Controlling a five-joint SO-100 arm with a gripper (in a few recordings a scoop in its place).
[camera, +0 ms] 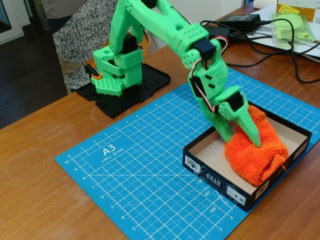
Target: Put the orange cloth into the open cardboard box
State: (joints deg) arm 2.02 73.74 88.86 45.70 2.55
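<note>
The orange cloth (257, 155) lies lumpy inside the open cardboard box (215, 181), a shallow black-walled tray with a beige floor at the right of the fixed view. One corner of the cloth rests against the box's near right wall. My green gripper (244, 143) reaches down into the box from the upper left. Its two fingers are spread apart, one on each side of the cloth's upper left end, with the tips pressed into the pile. The jaws look open around the cloth, not clamped on it.
The box sits on a blue A3 cutting mat (135, 170) on a wooden table. My arm's base (117, 70) stands on a black plate beside the mat's far left edge. Cables, a power adapter (240, 21) and a pale green pouch (295, 24) lie at the back right. A person (82, 35) stands behind.
</note>
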